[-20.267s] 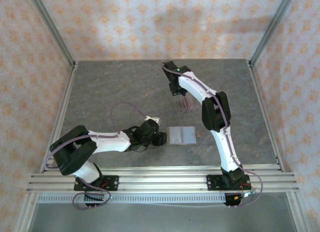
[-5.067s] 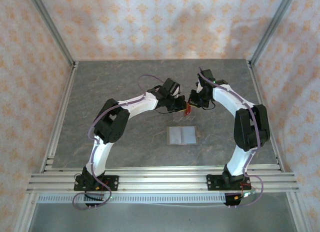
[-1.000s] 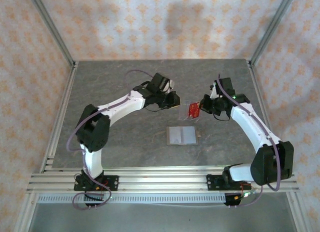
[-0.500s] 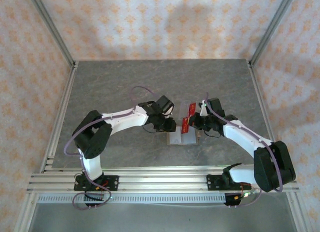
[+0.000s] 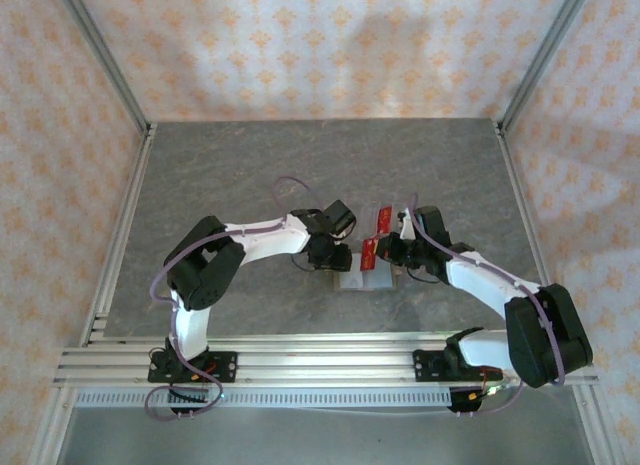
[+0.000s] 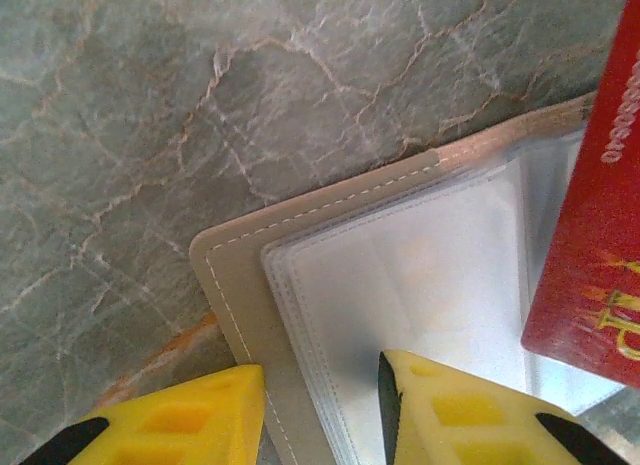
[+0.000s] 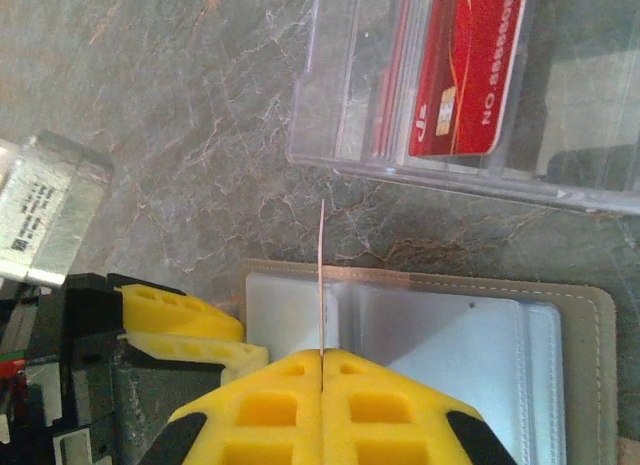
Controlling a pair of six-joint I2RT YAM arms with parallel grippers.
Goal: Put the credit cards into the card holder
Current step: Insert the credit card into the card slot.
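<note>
The card holder [image 5: 375, 278] lies open on the table, tan-rimmed with clear sleeves [image 6: 420, 285] inside. My right gripper [image 7: 322, 360] is shut on a red credit card [image 5: 369, 250], seen edge-on [image 7: 322, 275] and held upright over the holder's middle. That same card [image 6: 595, 235] stands at the right of the left wrist view. My left gripper [image 6: 320, 425] is open at the holder's left edge, one finger [image 6: 190, 420] over the table, the other [image 6: 470, 415] over the sleeves. In the top view it [image 5: 338, 257] sits just left of the holder.
A clear slotted plastic rack [image 7: 450, 135] stands just behind the holder, with more red cards [image 7: 465, 65] upright in it. In the top view the rack [image 5: 380, 220] sits between the two wrists. Aluminium rails [image 5: 330, 360] run along the near table edge.
The right arm came from the rack to the holder. The right gripper carried the red card over the holder. The left gripper's jaws have narrowed at the holder's left edge.
</note>
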